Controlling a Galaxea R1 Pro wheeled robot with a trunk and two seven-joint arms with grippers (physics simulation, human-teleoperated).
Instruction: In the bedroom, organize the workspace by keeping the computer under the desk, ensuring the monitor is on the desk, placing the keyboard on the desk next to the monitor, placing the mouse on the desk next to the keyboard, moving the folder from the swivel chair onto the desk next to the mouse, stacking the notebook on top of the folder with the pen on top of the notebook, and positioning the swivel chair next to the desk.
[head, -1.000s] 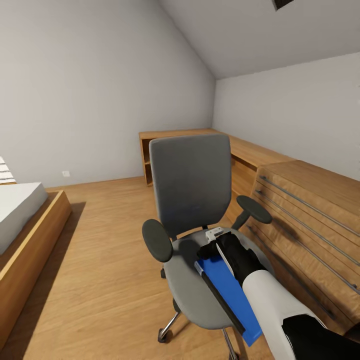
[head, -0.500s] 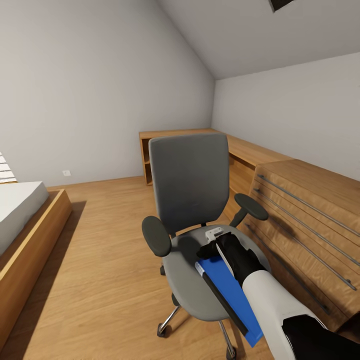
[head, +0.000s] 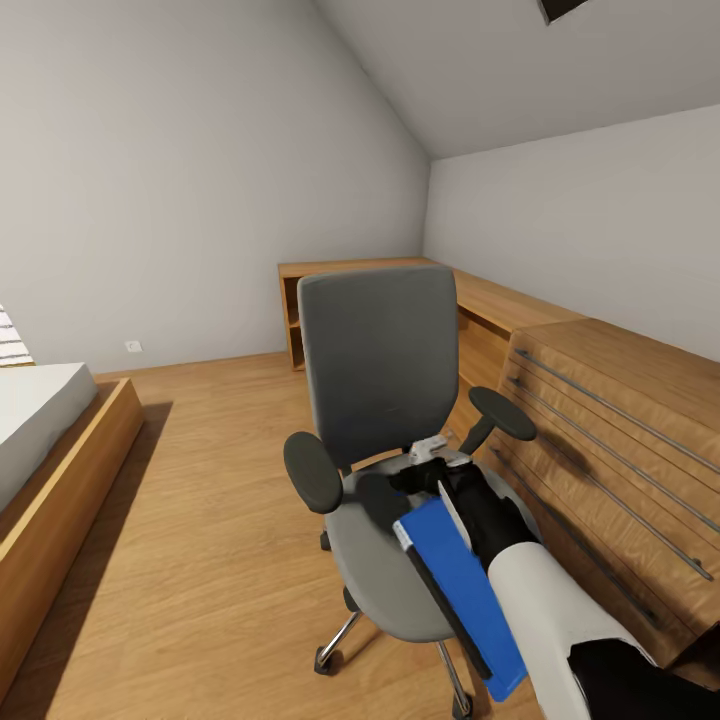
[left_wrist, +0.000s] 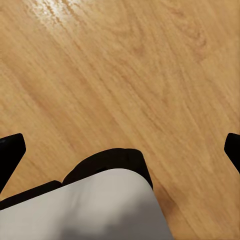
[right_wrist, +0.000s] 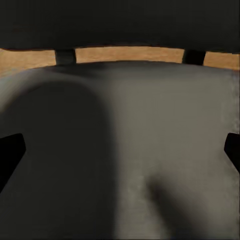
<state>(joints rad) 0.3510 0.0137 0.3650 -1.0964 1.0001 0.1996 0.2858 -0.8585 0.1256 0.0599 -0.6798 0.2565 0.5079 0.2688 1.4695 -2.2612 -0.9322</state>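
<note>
On the swivel chair (head: 385, 420) seat, the folder (head: 455, 590) lies flat, blue face up, with a dark flat slab along its left edge. That could be the notebook, can't confirm. Folder overhangs the seat's front edge toward the robot.

Right arm reaches over the folder toward the backrest. Right gripper (head: 432, 462) sits at the folder's far end, above the seat. Right wrist view: both dark finger tips (right_wrist: 11, 150) stand far apart at the frame edges, so jaws spread, nothing between them, just grey seat cushion and the gap under the backrest ahead. Not gripping the folder.

Left gripper (left_wrist: 120, 150) points at the wood floor (left_wrist: 130, 75); its tips also sit wide at the frame edges, jaws spread, empty. A white-and-black piece of the robot body shows below it.

Step in hand, my read: fetching the folder off the chair. No desk, monitor or keyboard in frame; wooden drawer unit (head: 620, 440) to the right, low wooden shelving (head: 350, 290) along the far wall, bed (head: 50, 440) to the left.

Next move needs:
- the jaws brought to a folder edge, probably the overhanging one, since a flat sheet on a soft cushion gives no grip from above
- one finger under, one over, then close
- watch the dark slab; it may slide with the folder
- chair is on castors, so pushing may roll it
</note>
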